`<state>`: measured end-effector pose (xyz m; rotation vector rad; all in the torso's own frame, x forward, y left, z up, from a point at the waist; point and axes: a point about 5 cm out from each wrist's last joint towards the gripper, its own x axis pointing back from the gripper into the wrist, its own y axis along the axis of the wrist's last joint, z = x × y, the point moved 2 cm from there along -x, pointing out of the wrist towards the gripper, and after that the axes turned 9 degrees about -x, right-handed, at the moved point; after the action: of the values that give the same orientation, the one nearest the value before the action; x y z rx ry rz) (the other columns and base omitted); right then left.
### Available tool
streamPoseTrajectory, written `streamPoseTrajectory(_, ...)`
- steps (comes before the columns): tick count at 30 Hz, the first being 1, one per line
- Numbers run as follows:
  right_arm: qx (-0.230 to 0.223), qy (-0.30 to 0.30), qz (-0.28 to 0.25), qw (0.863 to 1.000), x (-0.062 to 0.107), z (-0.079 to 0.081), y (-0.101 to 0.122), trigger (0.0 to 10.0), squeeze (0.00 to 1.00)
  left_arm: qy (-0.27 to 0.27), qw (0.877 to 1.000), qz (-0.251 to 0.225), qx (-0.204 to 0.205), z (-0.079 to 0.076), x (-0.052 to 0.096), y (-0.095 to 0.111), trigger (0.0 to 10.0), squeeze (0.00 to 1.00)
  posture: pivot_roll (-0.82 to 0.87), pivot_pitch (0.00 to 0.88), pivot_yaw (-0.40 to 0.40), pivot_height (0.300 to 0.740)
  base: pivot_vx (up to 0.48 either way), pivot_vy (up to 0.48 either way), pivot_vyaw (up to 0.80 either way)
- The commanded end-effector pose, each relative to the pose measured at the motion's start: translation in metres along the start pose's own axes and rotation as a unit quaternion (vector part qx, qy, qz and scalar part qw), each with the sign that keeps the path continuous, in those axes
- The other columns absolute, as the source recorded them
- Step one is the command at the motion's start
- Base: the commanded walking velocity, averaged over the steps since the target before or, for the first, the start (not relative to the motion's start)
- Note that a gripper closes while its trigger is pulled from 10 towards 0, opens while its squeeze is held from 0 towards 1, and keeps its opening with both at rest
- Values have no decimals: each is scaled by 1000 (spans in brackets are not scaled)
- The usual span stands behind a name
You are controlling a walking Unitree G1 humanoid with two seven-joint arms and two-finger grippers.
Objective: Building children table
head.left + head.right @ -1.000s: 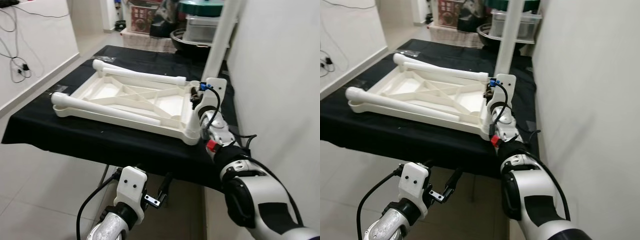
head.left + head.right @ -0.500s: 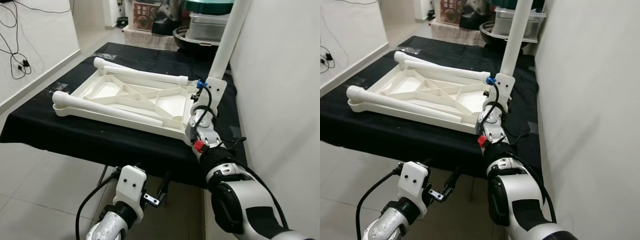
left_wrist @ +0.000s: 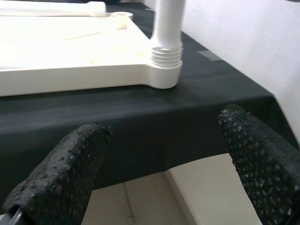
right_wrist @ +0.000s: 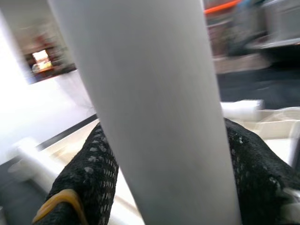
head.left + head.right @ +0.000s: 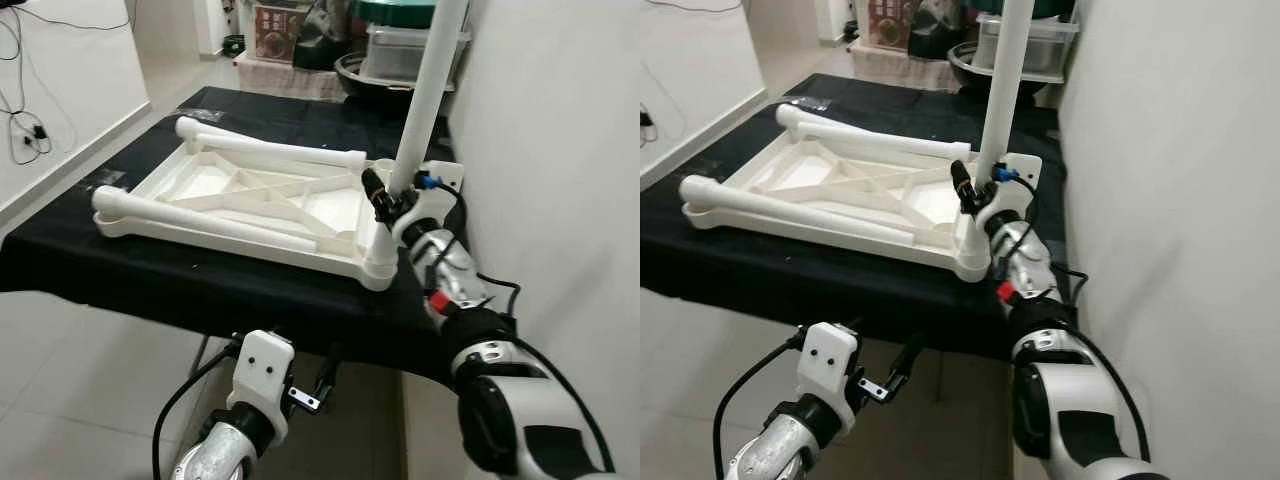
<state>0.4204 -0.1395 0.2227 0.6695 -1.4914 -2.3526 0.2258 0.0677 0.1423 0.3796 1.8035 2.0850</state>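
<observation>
A white plastic table top [image 5: 250, 195] lies upside down on the black-covered table [image 5: 150, 275]. Three white legs lie flat along it, two at the far side [image 5: 270, 150] and one at the near side [image 5: 200, 218]. A fourth leg [image 5: 422, 100] stands upright in the near right corner socket [image 3: 166, 70], its threaded end showing. My right gripper [image 5: 388, 203] is shut on this upright leg just above the socket, with black fingers [image 4: 89, 178] on either side of it. My left gripper [image 3: 159, 164] is held open in front of the table's front edge, holding nothing.
A white wall [image 5: 560, 150] runs close along the table's right side. Storage bins and a dark bowl [image 5: 375, 70] crowd the far end. Cables [image 5: 30, 130] hang on the left wall. Tiled floor [image 5: 80, 380] lies in front of and left of the table.
My right wrist has turned around the upright leg, so its black fingers now show on the leg's left side, and the forearm has swung right. The left arm has stayed put.
</observation>
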Motion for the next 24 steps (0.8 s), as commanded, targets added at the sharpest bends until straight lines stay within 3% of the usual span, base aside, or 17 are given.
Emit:
streamPoseTrajectory(1, -9, 60, 40, 997, -3, 12, -11, 10000, 0, 1, 1000, 14, 1, -1, 0, -6, 10000, 0, 81, 67, -98, 740, 0, 0, 0)
streamPoseTrajectory(7, -20, 113, 64, 991, -7, 22, -11, 10000, 0, 5, 1000, 12, 0, 0, 0, -5, 10000, 0, 88, 70, -101, 740, 0, 0, 0)
streamPoseTrajectory(14, 0, 166, 92, 982, -18, 40, -11, 10000, 0, 5, 1000, 12, 0, -1, 1, -4, 10000, 0, 104, 75, -106, 740, 0, 0, 0)
streamPoseTrajectory(15, 8, 159, 88, 983, -20, 41, -9, 2431, 0, 6, 1000, 12, 0, -1, 1, -4, 10000, 0, 105, 75, -110, 740, 0, 0, 0)
streamPoseTrajectory(16, 12, 144, 83, 986, -22, 40, -7, 0, 0, 7, 1000, 12, 0, -1, 1, -4, 10000, 0, 105, 75, -110, 740, 0, 0, 0)
streamPoseTrajectory(24, 44, 69, 54, 995, -21, 25, -1, 0, 0, 6, 1000, 14, 1, -2, 1, -5, 10000, 0, 93, 64, -107, 740, 0, 0, 0)
